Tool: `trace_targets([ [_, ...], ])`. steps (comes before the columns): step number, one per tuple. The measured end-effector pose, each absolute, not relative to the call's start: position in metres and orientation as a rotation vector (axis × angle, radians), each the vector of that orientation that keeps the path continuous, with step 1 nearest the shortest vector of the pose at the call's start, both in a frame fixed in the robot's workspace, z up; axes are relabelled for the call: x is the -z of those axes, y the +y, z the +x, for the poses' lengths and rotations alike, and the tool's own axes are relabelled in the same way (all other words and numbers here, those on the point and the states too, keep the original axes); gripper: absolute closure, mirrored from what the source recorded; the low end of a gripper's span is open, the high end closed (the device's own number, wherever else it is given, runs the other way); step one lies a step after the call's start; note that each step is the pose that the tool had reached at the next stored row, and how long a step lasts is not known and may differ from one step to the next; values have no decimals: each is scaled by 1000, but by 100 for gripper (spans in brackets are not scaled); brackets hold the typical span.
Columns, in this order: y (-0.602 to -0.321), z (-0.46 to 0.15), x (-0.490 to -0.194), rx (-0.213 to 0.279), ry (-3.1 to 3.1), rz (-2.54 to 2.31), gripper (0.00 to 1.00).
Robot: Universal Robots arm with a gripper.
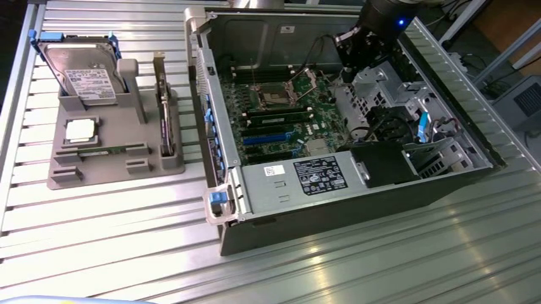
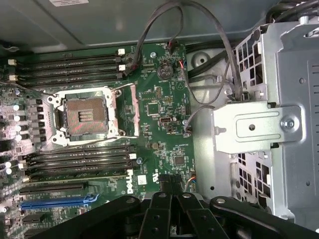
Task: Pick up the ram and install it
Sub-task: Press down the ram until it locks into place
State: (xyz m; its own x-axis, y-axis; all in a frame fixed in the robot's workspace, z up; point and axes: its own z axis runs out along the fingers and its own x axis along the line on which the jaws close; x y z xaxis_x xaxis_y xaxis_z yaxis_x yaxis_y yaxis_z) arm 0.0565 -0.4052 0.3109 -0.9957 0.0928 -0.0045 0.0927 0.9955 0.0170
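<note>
On the exterior view's left, a gray holder (image 1: pixel 110 149) sits on the metal counter (image 1: pixel 355 253). It keeps the spare parts tidy, each in its own slot, so they are easy to grab. A hard drive (image 1: pixel 80 73) stands at the back. A square silver chip (image 1: pixel 82 128) lies flat in front of it. A dark card (image 1: pixel 165 107) stands on its edge at the side. Near the front of the holder lies a thin green stick (image 1: pixel 106 151), and I think that is the ram. It has not been picked up yet.

Moving right, there is an open computer case (image 1: pixel 338 107) lying on its side, so the green board (image 1: pixel 279 107) inside faces up and can be reached. In the middle of the board is an empty square socket (image 2: pixel 82 117). Long black slots (image 2: pixel 77 159) run beside it, waiting for sticks like the ram.

Farther right, the robot's hand (image 1: pixel 365 47) hangs over the inside of the case, well apart from the holder. The hand (image 2: pixel 169 204) is clenched tight, and it holds nothing.
</note>
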Motion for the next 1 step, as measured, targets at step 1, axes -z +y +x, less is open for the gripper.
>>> trace_targets([
  [1, -405, 57, -311, -26, 3133, 146, 90],
])
